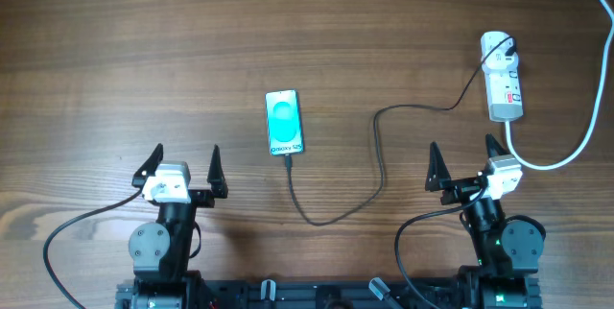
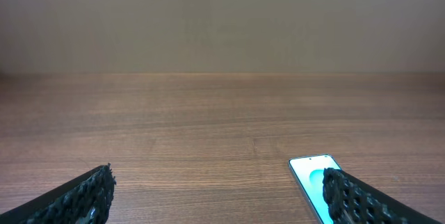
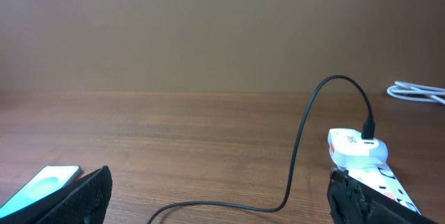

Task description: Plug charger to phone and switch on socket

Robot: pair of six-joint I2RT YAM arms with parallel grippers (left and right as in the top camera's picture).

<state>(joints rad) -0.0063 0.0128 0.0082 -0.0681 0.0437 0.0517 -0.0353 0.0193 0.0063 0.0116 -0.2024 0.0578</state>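
Grippers sit at the near edge of the wooden table (image 1: 115,50), one on each side, and neither holds or touches anything. The left gripper (image 1: 184,158) has its jaws spread wide. In its wrist view the two black ribbed fingers (image 2: 87,195) stand far apart at the lower corners, with bare wood between them.

The phone (image 1: 285,123) lies flat just right of it and a little further out, screen up and lit teal, its long side running away from the robot. The left wrist view shows its far corner (image 2: 311,172) beside the right-hand finger.

The charger (image 1: 380,155) meets the phone's near edge. Whether the connector is fully seated cannot be told. From there the thin black cable runs toward the robot, loops right, and climbs away again. It bends right once more and ends in a black plug pushed into the far end of the socket (image 1: 502,79).

The socket lies well to the right, in front of the right gripper (image 1: 462,151), whose jaws are also wide open. In the right wrist view the cable (image 3: 300,140) arches up and drops into the top of the socket (image 3: 358,151). The switch position cannot be read.

A thick white cord (image 1: 552,166) leaves the socket's near end, curves right, and runs up along the table's right edge.
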